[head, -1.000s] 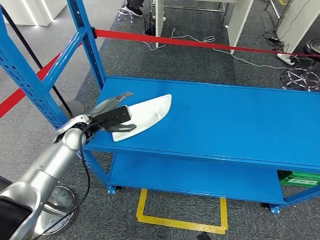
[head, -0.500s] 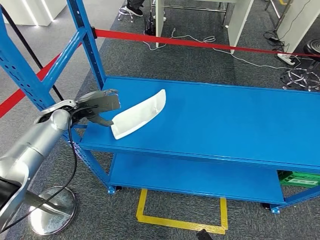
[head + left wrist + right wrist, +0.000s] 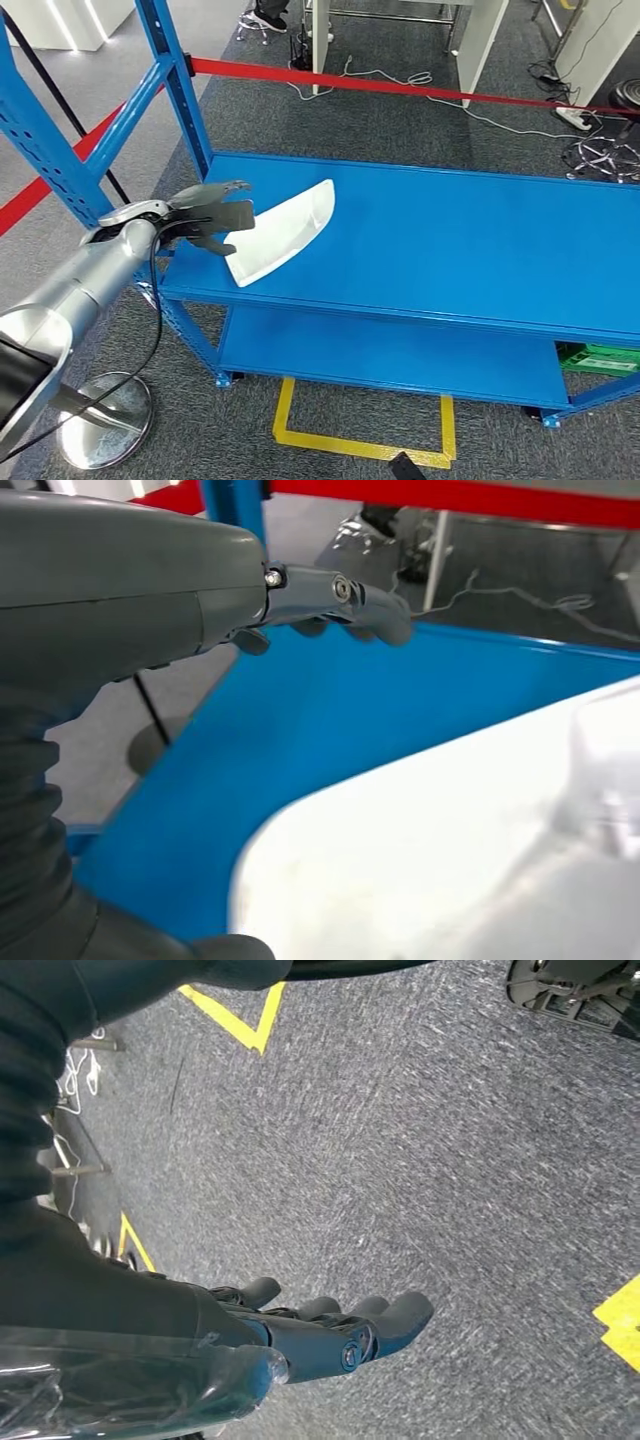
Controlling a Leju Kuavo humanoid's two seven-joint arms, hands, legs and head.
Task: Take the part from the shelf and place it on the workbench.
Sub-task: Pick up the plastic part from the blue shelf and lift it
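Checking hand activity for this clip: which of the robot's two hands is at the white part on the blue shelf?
The left hand, reaching over the blue shelf at the white part's near end. The right hand hangs over grey carpet, holding nothing.

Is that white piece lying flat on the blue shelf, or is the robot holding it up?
Lying on the blue shelf. The white part rests near its left end; the left hand sits beside it with fingers spread, not gripping.

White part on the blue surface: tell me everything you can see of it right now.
The white part is a long, curved, shell-like piece, smooth and glossy like moulded plastic, with a raised rim along its edges. It lies flat on the blue surface near the left front corner, running diagonally, its narrow end pointing toward the back. The left robot hand is at its near end with fingers spread; whether they touch it cannot be told.
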